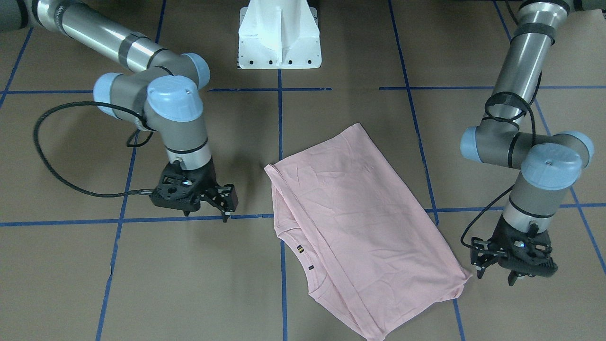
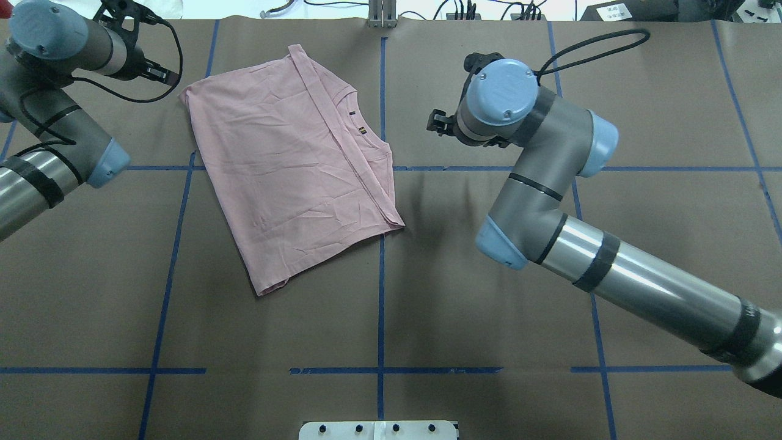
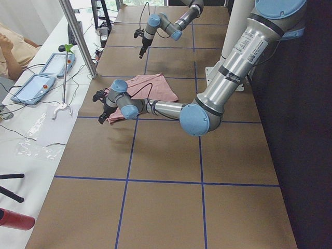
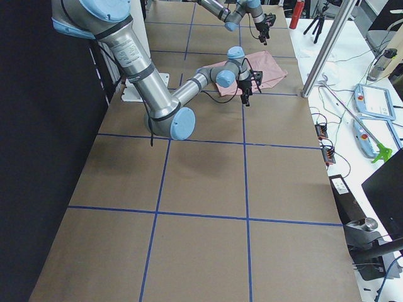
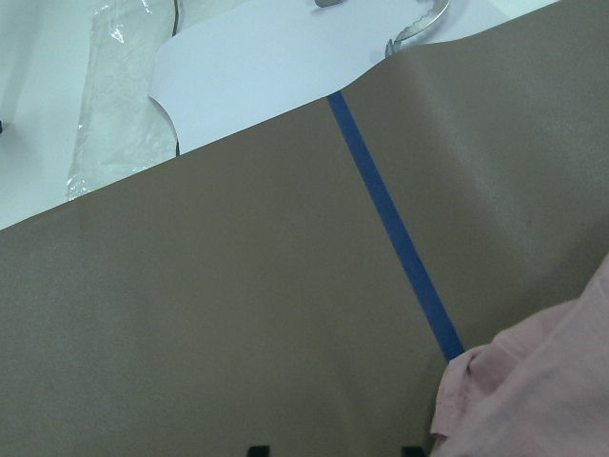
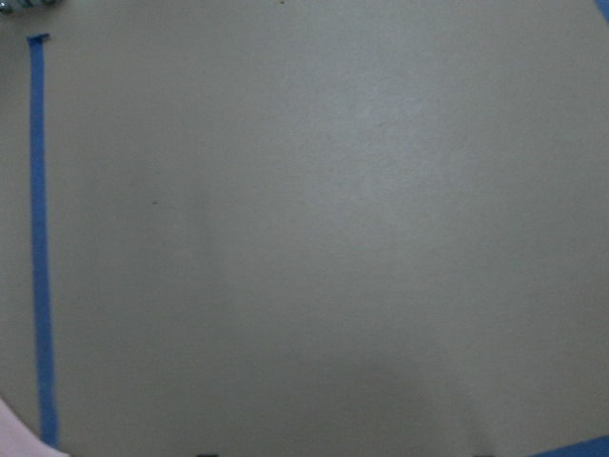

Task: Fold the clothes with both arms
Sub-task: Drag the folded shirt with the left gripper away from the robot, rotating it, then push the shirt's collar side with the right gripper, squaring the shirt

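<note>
Now: folded shirt flat on counter. Left gripper spread, empty, just beside shirt's corner. Right gripper spread, empty, near opposite edge, not touching; shirt lies between them.

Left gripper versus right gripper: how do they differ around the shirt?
The left gripper hangs by a corner of the T-shirt; the right gripper stands off its folded-over side, bare table between. The left wrist view catches that corner; the right wrist view shows almost only table. Both are open and hold nothing.
</note>
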Motion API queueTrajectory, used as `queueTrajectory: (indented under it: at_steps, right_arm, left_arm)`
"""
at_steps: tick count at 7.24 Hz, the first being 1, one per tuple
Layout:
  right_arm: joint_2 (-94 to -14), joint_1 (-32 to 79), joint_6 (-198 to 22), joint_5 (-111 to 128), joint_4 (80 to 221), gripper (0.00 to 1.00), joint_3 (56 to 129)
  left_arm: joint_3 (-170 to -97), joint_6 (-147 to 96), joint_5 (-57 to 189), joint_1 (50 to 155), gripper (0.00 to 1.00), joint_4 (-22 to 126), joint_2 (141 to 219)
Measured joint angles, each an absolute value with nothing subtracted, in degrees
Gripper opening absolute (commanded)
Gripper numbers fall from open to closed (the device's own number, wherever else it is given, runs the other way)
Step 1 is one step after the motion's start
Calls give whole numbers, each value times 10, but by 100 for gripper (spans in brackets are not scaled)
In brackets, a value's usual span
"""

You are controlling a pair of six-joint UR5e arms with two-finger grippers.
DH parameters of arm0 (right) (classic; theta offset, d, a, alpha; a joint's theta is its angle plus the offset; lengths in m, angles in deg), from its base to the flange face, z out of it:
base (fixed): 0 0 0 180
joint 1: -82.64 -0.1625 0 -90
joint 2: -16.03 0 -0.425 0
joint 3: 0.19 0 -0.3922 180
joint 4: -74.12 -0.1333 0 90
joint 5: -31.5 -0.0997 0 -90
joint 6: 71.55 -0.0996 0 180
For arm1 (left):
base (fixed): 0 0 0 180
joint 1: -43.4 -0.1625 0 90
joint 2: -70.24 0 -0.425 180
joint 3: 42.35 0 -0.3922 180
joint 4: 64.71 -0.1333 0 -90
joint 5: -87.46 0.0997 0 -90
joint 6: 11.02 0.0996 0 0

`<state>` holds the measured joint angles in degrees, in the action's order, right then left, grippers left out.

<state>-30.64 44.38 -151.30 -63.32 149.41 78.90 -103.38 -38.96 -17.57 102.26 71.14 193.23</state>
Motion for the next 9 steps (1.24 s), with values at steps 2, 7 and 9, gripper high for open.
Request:
queueTrajectory:
  at_steps: [2, 7, 9]
  right_arm:
    - [-229, 481, -1582, -599, 1453, 66, 689]
    - [-172, 518, -1564, -574, 1441, 37, 596]
    - [-172, 519, -1548, -574, 1447, 0, 596]
  left_arm:
    - [-1050, -386, -186, 1028, 100, 714, 1922]
    - [-1053, -421, -187, 1023, 100, 715, 1921]
    - [-1052, -428, -186, 1022, 100, 715, 1921]
